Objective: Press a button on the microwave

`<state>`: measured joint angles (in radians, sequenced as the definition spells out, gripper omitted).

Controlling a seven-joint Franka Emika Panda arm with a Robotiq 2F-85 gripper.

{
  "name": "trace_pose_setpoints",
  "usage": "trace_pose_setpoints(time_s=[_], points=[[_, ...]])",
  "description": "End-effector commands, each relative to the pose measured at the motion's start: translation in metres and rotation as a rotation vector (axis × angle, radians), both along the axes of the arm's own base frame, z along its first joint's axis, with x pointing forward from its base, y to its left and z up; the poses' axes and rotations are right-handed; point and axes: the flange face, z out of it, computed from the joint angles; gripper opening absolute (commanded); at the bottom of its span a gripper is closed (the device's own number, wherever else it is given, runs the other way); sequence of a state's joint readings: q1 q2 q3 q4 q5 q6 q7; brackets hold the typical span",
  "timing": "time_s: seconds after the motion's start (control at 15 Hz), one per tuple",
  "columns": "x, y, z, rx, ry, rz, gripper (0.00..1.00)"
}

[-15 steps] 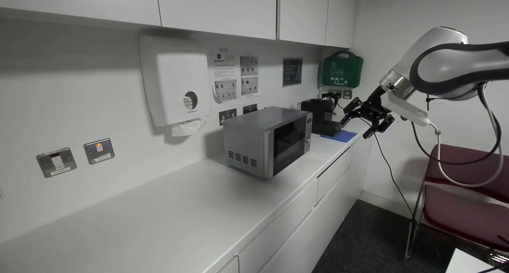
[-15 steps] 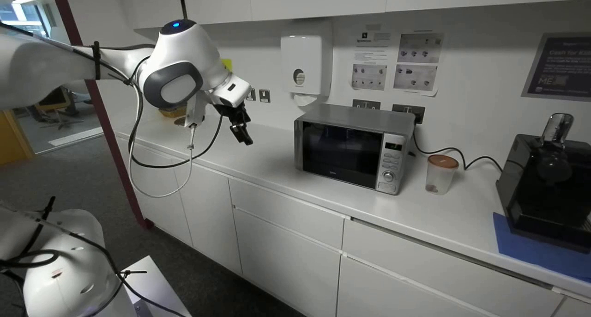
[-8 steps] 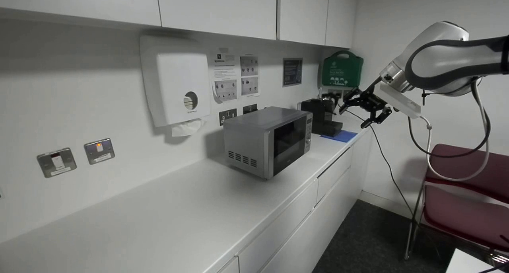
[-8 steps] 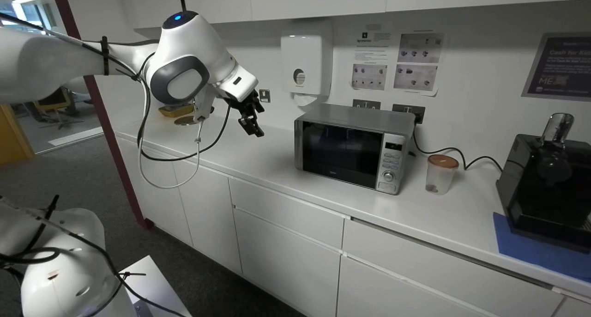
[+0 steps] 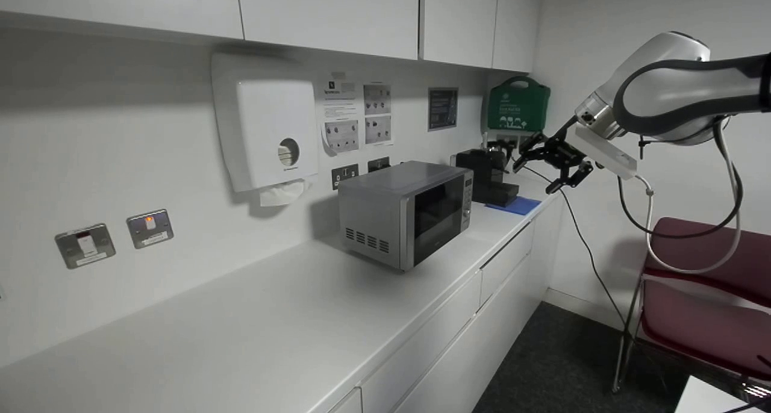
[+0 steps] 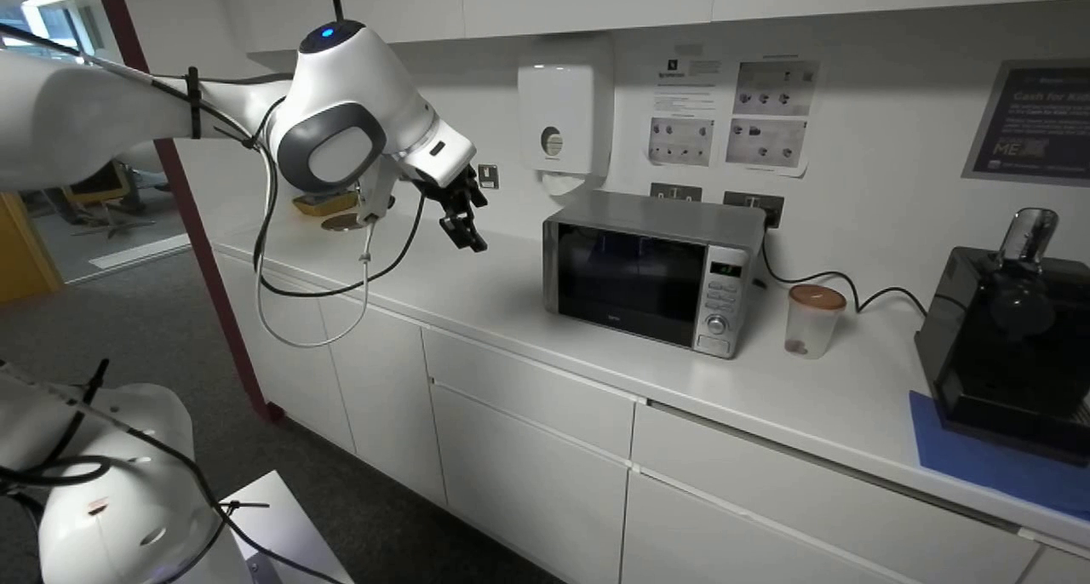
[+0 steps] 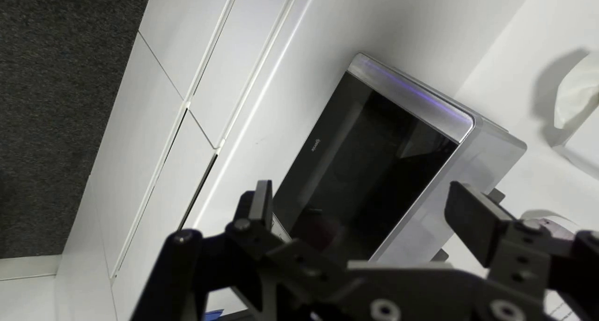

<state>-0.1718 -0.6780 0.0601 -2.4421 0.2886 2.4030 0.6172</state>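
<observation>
The microwave is a grey metal box with a dark glass window, seen in both exterior views (image 5: 376,184) (image 6: 630,282). Its narrow control strip (image 6: 722,303) has a lit display, several small buttons and a round knob, on the end towards the black machine. My gripper (image 5: 535,178) is open and empty, in the air in front of the microwave and apart from it. In the wrist view the microwave (image 7: 374,166) lies tilted beyond the spread fingers of the gripper (image 7: 359,184). There only a sliver of the control strip (image 7: 281,228) shows; the left finger and gripper body hide the rest.
A clear cup with an orange lid (image 6: 811,322) stands beside the microwave. A black machine (image 6: 1013,346) stands on a blue mat (image 6: 979,460) farther along the counter (image 6: 511,286). A white dispenser (image 6: 564,107) hangs on the wall, under wall cupboards (image 5: 337,15).
My arm and gripper rose a little and came slightly nearer the microwave during the first half second. They have held still since. The microwave has not moved.
</observation>
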Motion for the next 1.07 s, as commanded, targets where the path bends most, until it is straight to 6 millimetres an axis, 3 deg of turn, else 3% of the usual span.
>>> trace_pose_setpoints(time_s=[0.0,0.27,0.47,0.87,0.93,1.0], points=[[0.017,-0.026,0.0,0.048,-0.06,-0.102,1.0],[0.044,-0.094,-0.026,0.117,-0.104,-0.312,1.0],[0.065,-0.13,-0.05,0.141,-0.172,-0.458,1.0],[0.102,-0.149,-0.083,0.145,-0.368,-0.631,1.0],[0.089,-0.142,-0.085,0.145,-0.319,-0.6,1.0],[0.094,-0.143,-0.09,0.145,-0.33,-0.611,1.0]])
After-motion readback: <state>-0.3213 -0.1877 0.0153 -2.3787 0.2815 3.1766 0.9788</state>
